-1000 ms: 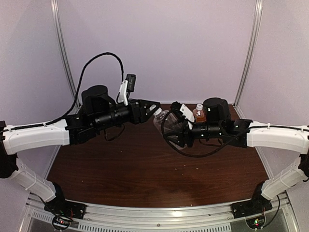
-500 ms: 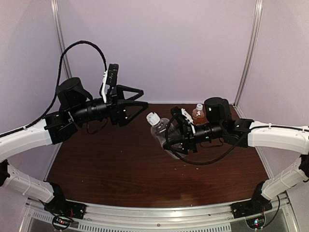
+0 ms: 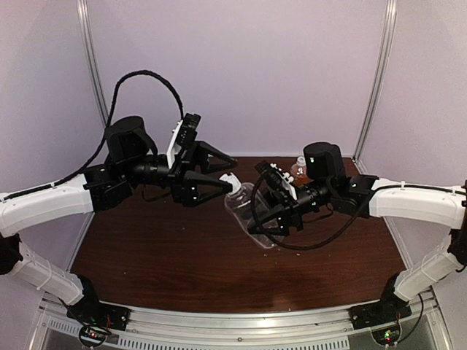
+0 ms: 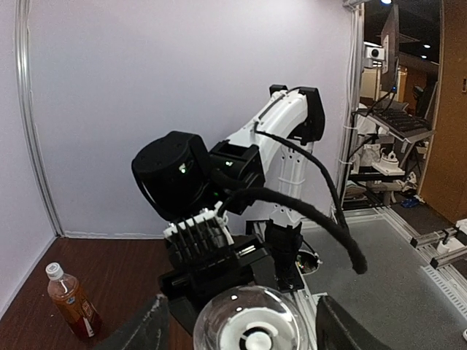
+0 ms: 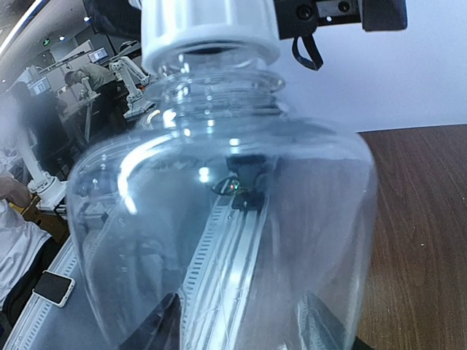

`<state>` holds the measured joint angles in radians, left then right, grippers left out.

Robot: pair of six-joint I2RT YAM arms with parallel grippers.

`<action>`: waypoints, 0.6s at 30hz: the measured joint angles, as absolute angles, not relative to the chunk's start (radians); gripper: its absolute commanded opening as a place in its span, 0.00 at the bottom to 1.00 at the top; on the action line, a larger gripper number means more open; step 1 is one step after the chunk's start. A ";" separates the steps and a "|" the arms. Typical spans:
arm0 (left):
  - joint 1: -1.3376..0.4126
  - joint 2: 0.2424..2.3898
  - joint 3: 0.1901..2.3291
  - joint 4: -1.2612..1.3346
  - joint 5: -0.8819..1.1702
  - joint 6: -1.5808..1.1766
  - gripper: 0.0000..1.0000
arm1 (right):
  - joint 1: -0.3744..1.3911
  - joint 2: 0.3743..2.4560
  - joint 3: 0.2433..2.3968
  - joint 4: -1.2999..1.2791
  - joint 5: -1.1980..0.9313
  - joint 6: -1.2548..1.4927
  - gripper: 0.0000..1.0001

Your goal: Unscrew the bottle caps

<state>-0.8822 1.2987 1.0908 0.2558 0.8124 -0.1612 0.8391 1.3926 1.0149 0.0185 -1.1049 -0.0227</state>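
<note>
Claw on the left (image 3: 233, 173) is spread apart, one finger each side of the white cap (image 3: 228, 179) on top of the clear bottle (image 3: 241, 197). That bottle looks light, thin and slippery, so pinch the hard cap; the right claw (image 3: 257, 213) is clamped round its belly.

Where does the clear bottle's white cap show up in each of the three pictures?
Top external: the cap is just left of centre, on the tilted clear bottle.
Left wrist: bottom centre, seen end-on.
Right wrist: top edge, left of centre.
Shared landmark: the clear bottle that carries it, visible in all three views.
</note>
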 measured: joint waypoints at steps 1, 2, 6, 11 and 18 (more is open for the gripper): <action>-0.882 1.305 1.091 0.255 0.824 -0.159 0.66 | 0.839 1.393 1.018 0.019 -1.114 -0.020 0.47; -0.882 1.314 1.092 0.255 0.839 -0.157 0.64 | 0.839 1.394 1.021 0.019 -1.122 -0.019 0.47; -0.882 1.341 1.099 0.253 0.879 -0.159 0.57 | 0.839 1.397 1.024 0.020 -1.137 -0.016 0.47; -0.882 1.346 1.100 0.269 0.904 -0.174 0.50 | 0.839 1.405 1.024 0.020 -1.141 -0.015 0.46; -0.882 1.346 1.100 0.289 0.909 -0.189 0.42 | 0.839 1.409 1.024 0.020 -1.140 -0.015 0.46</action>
